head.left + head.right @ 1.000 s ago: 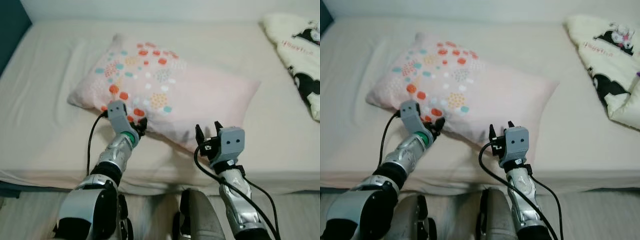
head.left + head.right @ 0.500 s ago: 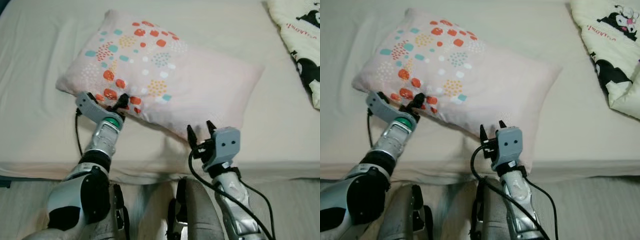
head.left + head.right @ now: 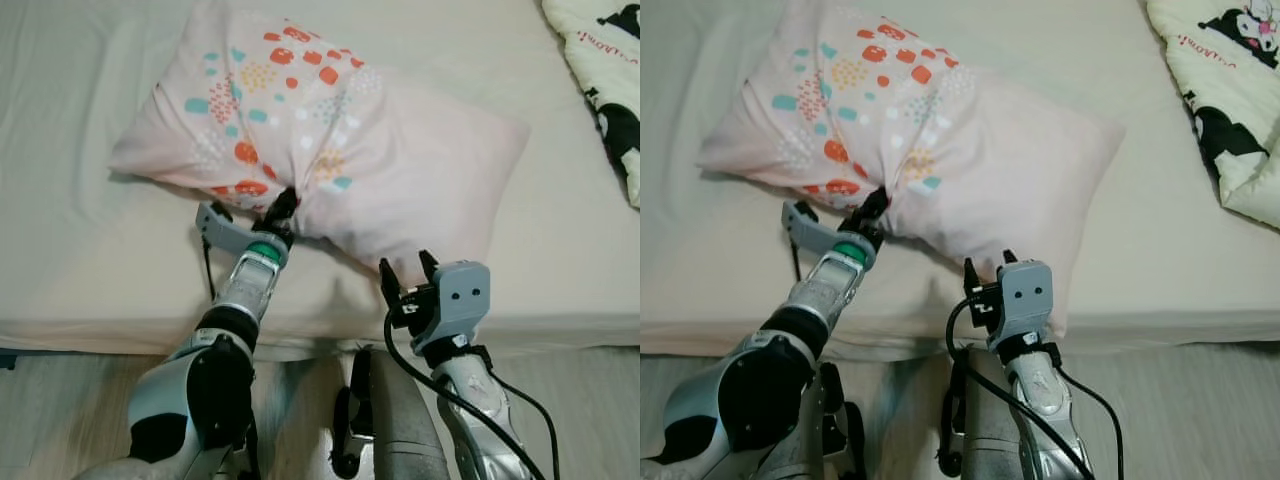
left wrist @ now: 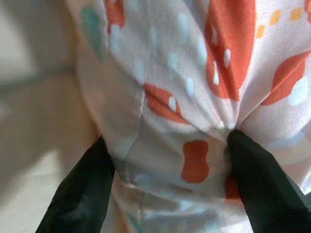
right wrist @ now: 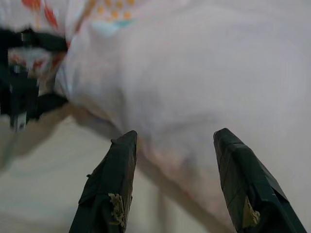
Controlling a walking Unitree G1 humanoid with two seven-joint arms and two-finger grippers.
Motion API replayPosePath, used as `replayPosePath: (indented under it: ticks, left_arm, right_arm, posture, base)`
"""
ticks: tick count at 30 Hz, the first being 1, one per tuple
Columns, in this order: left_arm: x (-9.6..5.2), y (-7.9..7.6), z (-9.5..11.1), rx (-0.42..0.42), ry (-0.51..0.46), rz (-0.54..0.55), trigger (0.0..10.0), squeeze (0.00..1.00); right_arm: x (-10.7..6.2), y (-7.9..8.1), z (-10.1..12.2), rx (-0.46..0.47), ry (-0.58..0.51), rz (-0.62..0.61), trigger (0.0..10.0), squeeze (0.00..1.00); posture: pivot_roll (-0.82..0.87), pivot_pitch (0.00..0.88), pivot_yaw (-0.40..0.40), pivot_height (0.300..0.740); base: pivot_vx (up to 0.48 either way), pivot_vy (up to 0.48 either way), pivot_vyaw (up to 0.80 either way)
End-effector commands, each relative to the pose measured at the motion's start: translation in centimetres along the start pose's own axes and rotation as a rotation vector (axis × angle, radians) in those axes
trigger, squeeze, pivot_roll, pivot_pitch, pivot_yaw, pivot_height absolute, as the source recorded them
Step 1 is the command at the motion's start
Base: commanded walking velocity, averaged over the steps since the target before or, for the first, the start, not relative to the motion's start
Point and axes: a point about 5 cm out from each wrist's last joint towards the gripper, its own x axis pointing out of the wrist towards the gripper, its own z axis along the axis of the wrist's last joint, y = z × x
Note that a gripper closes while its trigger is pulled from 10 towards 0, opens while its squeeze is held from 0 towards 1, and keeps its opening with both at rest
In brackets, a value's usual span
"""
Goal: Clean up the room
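A pale pink pillow (image 3: pixel 340 130) with orange and teal spots lies slantwise on the cream bed (image 3: pixel 90 250). My left gripper (image 3: pixel 280 208) is open at the pillow's near edge, and the fabric puckers around its tips. In the left wrist view both fingers (image 4: pixel 82 189) stand wide apart with spotted cloth (image 4: pixel 194 73) between them. My right gripper (image 3: pixel 408 275) stands open just short of the pillow's near right corner. In the right wrist view the plain pink end of the pillow (image 5: pixel 194 73) lies just beyond the open fingers (image 5: pixel 116 184).
A cream blanket (image 3: pixel 600 70) with black cartoon prints lies at the bed's far right. The bed's front edge runs just below the grippers, with pale wood floor (image 3: pixel 60 400) under it. My legs stand against the bed front.
The left gripper has pressed into the pillow's near edge and bunched the fabric. The camera has tilted down. The right gripper stays open at the near corner.
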Motion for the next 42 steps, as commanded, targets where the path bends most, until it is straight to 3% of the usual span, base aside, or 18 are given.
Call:
replayPosePath:
  ticks: [1, 5, 6, 9, 10, 17, 29, 32, 33, 34, 36, 37, 38, 39, 41, 42]
  left_arm:
    - [0.0, -0.4, -2.3, -0.036, 0.061, -0.012, 10.0, 0.0]
    - [0.3, -1.8, -3.0, -0.031, 0.081, -0.063, 10.0, 0.0]
    - [0.3, -2.2, -3.2, -0.03, 0.085, -0.076, 9.0, 0.0]
    - [0.5, -2.6, -3.3, -0.035, 0.086, -0.084, 9.0, 0.0]
    - [0.6, -3.0, -3.3, -0.021, 0.089, -0.094, 0.0, 0.0]
    - [0.9, -4.2, -2.8, 0.023, 0.09, -0.138, 0.0, 0.0]
    - [0.8, -3.2, -2.0, 0.105, 0.079, -0.103, 0.0, 0.0]
    - [1.3, -4.5, 0.0, 0.263, 0.021, -0.099, 0.0, 0.0]
    - [1.6, -5.6, 1.1, 0.39, -0.019, -0.104, 0.0, 0.0]
    - [1.6, -5.6, 1.1, 0.39, -0.019, -0.104, 0.0, 0.0]
    - [1.9, -7.8, 3.2, 0.553, -0.111, -0.129, 0.0, 0.0]
    - [1.9, -7.8, 3.2, 0.553, -0.111, -0.129, 0.0, 0.0]
    - [2.0, -9.1, 4.5, 0.657, -0.17, -0.132, 0.0, 0.0]
    - [2.0, -9.1, 4.5, 0.657, -0.17, -0.132, 0.0, 0.0]
    - [1.8, -12.4, 8.3, 0.848, -0.343, -0.12, 0.0, 0.0]
    - [1.8, -12.4, 8.3, 0.848, -0.343, -0.12, 0.0, 0.0]
  right_arm:
    - [-0.5, 0.0, -0.3, -0.007, 0.025, -0.005, 10.0, 0.0]
    - [-0.5, 0.1, 0.0, -0.006, 0.028, -0.006, 10.0, 0.0]
    - [-0.6, 0.1, 0.0, -0.006, 0.03, -0.006, 10.0, 0.0]
    - [-0.6, 0.1, 0.0, -0.007, 0.034, -0.007, 10.0, 0.0]
    - [-0.7, 0.0, -0.1, -0.007, 0.036, -0.01, 10.0, 0.0]
    - [-0.1, -0.2, -0.1, 0.001, 0.04, -0.024, 10.0, 0.0]
    - [0.4, -0.6, -0.1, 0.0, 0.033, -0.034, 10.0, 0.0]
    - [0.7, -1.1, -0.2, -0.006, 0.031, -0.045, 10.0, 0.0]
    - [0.8, -1.3, -0.1, -0.01, 0.027, -0.051, 10.0, 0.0]
    - [0.8, -1.3, -0.1, -0.01, 0.027, -0.051, 10.0, 0.0]
    - [1.0, -1.6, 0.0, -0.015, 0.019, -0.06, 10.0, 0.0]
    - [1.0, -1.6, 0.0, -0.015, 0.019, -0.06, 10.0, 0.0]
    - [1.1, -1.7, 0.1, -0.017, 0.015, -0.065, 10.0, 0.0]
    - [1.1, -1.7, 0.1, -0.017, 0.015, -0.065, 10.0, 0.0]
    - [1.5, -2.2, 0.2, -0.023, 0.008, -0.074, 10.0, 0.0]
    - [1.5, -2.2, 0.2, -0.023, 0.008, -0.074, 10.0, 0.0]
  posture:
    - [-0.25, 0.423, -0.002, 0.616]
    - [-0.25, 0.421, -0.001, 0.616]
    - [-0.26, 0.421, -0.002, 0.616]
    - [-0.26, 0.421, -0.002, 0.616]
    - [-0.26, 0.417, 0.001, 0.616]
    - [-0.24, 0.4, 0.006, 0.616]
    - [-0.22, 0.376, 0.015, 0.616]
    - [-0.2, 0.358, 0.02, 0.616]
    - [-0.19, 0.351, 0.021, 0.616]
    - [-0.19, 0.351, 0.021, 0.616]
    - [-0.19, 0.344, 0.022, 0.616]
    - [-0.19, 0.344, 0.022, 0.616]
    - [-0.19, 0.338, 0.022, 0.616]
    - [-0.19, 0.338, 0.022, 0.616]
    - [-0.17, 0.321, 0.025, 0.616]
    - [-0.17, 0.321, 0.025, 0.616]
  base:
    - [0.0, 0.0, 0.0]
    - [0.0, 0.0, 0.0]
    - [0.0, 0.0, 0.0]
    - [0.0, 0.0, 0.0]
    - [0.0, 0.0, 0.0]
    - [0.0, 0.0, 0.0]
    - [0.0, 0.0, 0.0]
    - [0.0, 0.0, 0.0]
    - [0.0, 0.0, 0.0]
    - [0.0, 0.0, 0.0]
    - [0.0, 0.0, 0.0]
    - [0.0, 0.0, 0.0]
    - [0.0, 0.0, 0.0]
    - [0.0, 0.0, 0.0]
    - [0.0, 0.0, 0.0]
    - [0.0, 0.0, 0.0]
